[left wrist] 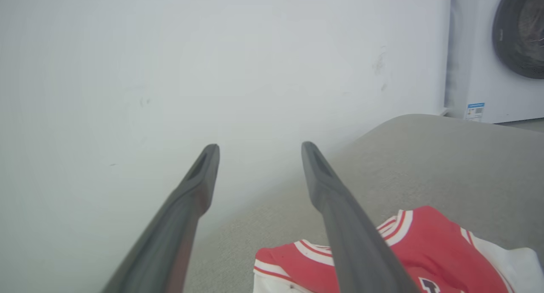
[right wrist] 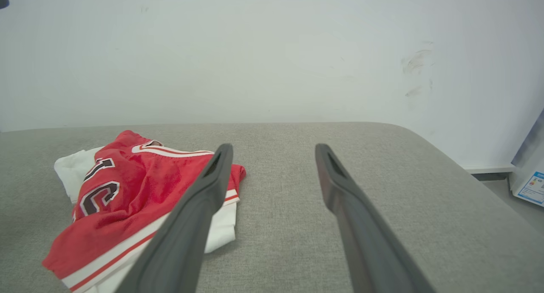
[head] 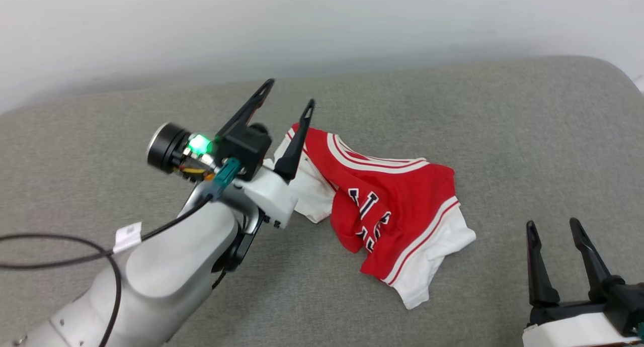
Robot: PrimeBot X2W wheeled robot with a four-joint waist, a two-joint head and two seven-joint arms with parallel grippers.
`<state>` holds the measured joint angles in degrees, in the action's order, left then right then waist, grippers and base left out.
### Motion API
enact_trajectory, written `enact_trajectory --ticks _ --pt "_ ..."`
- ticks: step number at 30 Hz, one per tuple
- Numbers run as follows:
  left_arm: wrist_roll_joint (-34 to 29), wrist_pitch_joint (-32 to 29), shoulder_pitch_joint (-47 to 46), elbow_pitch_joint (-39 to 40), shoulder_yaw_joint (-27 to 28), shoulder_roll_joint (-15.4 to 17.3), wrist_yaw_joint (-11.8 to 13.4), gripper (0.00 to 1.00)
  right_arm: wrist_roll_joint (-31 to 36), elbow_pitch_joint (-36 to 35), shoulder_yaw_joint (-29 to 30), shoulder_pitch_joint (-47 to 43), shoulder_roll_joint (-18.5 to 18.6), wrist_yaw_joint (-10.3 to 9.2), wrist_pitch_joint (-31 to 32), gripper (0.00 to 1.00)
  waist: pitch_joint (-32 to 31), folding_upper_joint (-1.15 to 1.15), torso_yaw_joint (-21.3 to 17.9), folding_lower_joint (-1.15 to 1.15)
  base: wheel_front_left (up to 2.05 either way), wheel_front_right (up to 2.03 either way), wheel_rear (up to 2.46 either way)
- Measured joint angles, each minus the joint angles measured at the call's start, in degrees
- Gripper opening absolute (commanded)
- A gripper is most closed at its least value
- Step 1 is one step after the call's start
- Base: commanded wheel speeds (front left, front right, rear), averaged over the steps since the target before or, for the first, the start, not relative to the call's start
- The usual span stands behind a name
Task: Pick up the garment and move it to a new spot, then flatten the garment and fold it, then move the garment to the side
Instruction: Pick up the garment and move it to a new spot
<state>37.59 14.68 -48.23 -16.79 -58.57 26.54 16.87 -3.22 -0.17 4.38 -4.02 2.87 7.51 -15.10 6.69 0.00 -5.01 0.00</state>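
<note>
The garment (head: 387, 206), red with white sleeves, striped trim and black white-outlined letters, lies crumpled in a heap on the grey cushioned surface (head: 503, 136). My left gripper (head: 291, 91) hovers well above the heap's left end, open, nothing between its fingers. In the left wrist view the garment (left wrist: 425, 250) sits low right, behind the right-hand finger of that gripper (left wrist: 260, 146). My right gripper (head: 553, 225) stands open at the lower right, apart from the cloth. The right wrist view has the garment (right wrist: 123, 199) left of the open right gripper (right wrist: 274, 146).
A white wall (head: 302, 25) runs behind the cushioned surface. A white washing machine (left wrist: 497, 55) stands past the surface's far right corner. A black cable (head: 60, 246) trails from my left arm. Bare grey surface spreads right of the garment.
</note>
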Motion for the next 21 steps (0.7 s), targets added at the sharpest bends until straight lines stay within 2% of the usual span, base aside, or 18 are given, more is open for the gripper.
enact_trajectory --ticks 5,8,12,16,18,21 --pt "-3.4 0.3 7.6 4.4 7.2 0.8 7.8 1.0 0.1 -0.3 1.2 -1.3 0.0 0.0 0.0 1.0 -2.1 0.0 2.3 0.0 0.0 0.0 0.0" --pt "-5.8 0.4 13.5 8.2 12.0 1.1 11.0 1.0 -0.5 -0.8 1.7 -2.0 0.0 0.0 0.0 1.0 -3.3 0.0 3.4 0.0 0.0 0.0 0.0" --pt "-8.7 0.4 21.8 11.1 17.4 0.6 12.7 1.0 -1.1 -0.9 2.1 -3.0 0.0 0.0 0.0 1.0 -4.8 0.0 4.4 0.0 0.0 0.0 0.0" --pt "-11.4 0.4 28.7 12.4 22.0 -0.7 12.7 1.0 -1.6 -1.2 1.9 -3.6 0.0 0.0 0.0 1.0 -5.9 0.0 5.2 0.0 0.0 0.0 0.0" --pt "-12.9 0.4 31.8 13.2 24.3 -1.7 12.2 1.0 -1.6 -1.4 1.7 -3.7 0.0 0.0 0.0 1.0 -6.2 0.0 5.3 0.0 0.0 0.0 0.0" --pt "-14.5 0.4 35.9 14.5 27.8 -3.6 10.3 1.0 -1.9 -1.5 1.6 -4.3 0.0 0.0 0.0 1.0 -6.5 0.0 5.4 0.0 0.0 0.0 0.0"
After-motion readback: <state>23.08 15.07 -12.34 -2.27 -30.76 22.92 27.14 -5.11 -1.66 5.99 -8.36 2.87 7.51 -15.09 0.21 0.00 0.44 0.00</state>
